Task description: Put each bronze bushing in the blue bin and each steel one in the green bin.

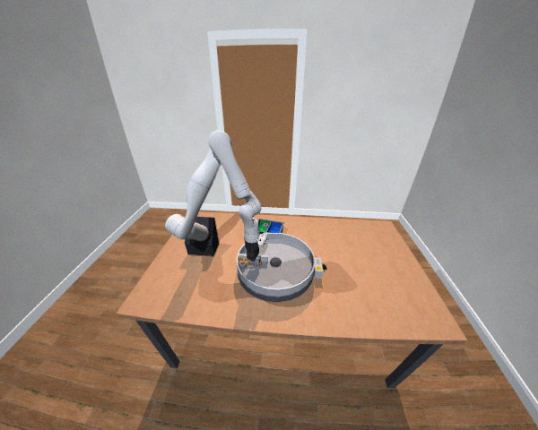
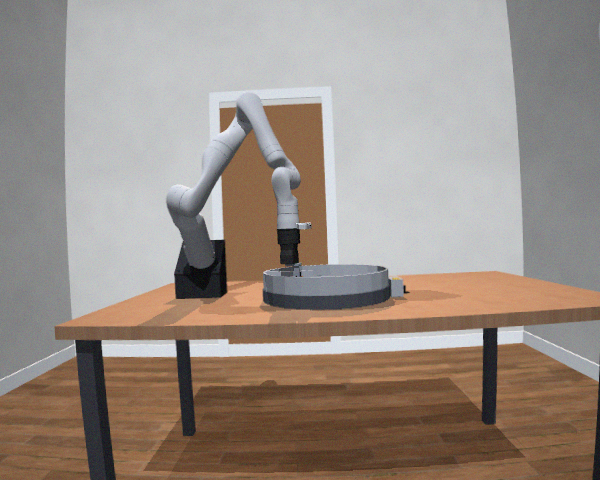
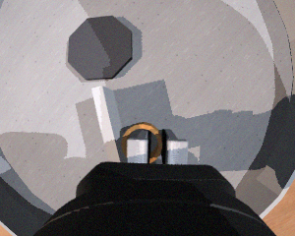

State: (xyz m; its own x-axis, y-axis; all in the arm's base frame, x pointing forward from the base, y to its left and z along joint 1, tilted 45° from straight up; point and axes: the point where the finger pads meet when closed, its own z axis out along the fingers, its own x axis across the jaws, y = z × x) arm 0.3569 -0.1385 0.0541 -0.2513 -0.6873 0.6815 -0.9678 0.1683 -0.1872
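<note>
Within the walled turntable (image 1: 276, 292) (image 2: 326, 285) (image 3: 34, 98), off to the side of its dark octagonal hub (image 1: 275, 262) (image 3: 100, 47), the gripper (image 1: 255, 264) (image 2: 296, 270) (image 3: 155, 141) points downward with its fingers nearly together. They are shut on a bronze bushing (image 3: 142, 126): one finger stands inside the ring and the other outside it, so its wall is pinched in the narrow space between the pale pads. The ring's opening faces the wrist camera, and part of its near edge is hidden by a finger. Whether its underside touches the turntable cannot be told.

A pale upright strip (image 3: 104, 118) runs beside the bushing, between it and the hub side of the turntable. In the top view, small orange-brown patches (image 1: 244, 260) show near the gripper, close to the turntable wall, too small to identify surely.

Behind the turntable, the green bin (image 1: 261, 229) and the blue bin (image 1: 275, 227) stand side by side on the table (image 1: 376, 300) (image 2: 336, 328). A small greyish piece (image 1: 265, 225) lies in the green bin; its shape and metal are too small to tell. A pale box (image 1: 318, 269) (image 2: 397, 287) with a yellow mark sits just outside the turntable, opposite the gripper's side. The arm (image 1: 202, 177) (image 2: 220, 155) reaches over from its black pedestal (image 1: 212, 227) (image 2: 219, 250).
</note>
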